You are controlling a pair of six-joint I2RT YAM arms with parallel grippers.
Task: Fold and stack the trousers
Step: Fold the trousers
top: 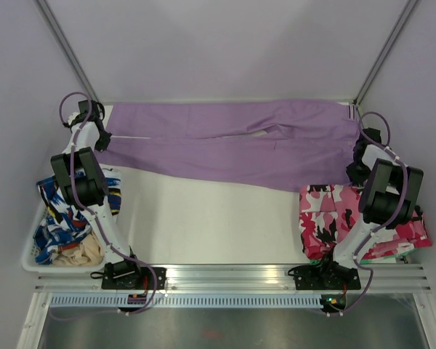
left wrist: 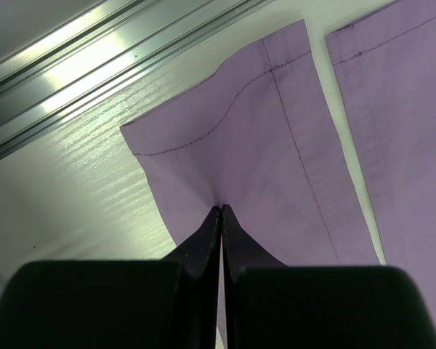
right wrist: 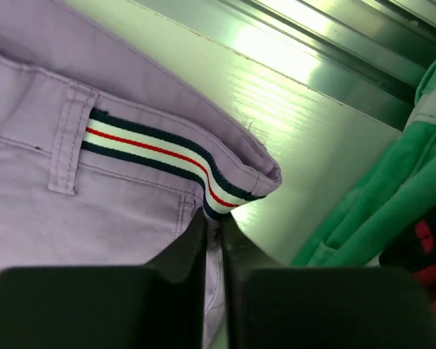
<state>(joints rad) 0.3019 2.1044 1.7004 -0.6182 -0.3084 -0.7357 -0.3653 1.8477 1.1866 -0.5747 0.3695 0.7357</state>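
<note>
Fold step, probably: raise both ends together, keep cloth taut, carry toward far side, clear of camouflage garment (top: 327, 218). Lilac trousers (top: 232, 142) flat along far edge of surface (top: 218, 211), hems left, waist right. Left claw (left wrist: 221, 212) pinched tight on near-leg hem (left wrist: 225, 145). Right claw (right wrist: 214, 222) nipped onto striped waistband corner (right wrist: 167, 156).

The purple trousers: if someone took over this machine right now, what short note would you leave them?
Left gripper: shut on one leg hem of the trousers.
Right gripper: shut on the waistband at its corner.
Trousers: spread full length across the far side of the table, legs side by side.
Done: both ends gripped.
Left: every fold, then the stacking.
</note>
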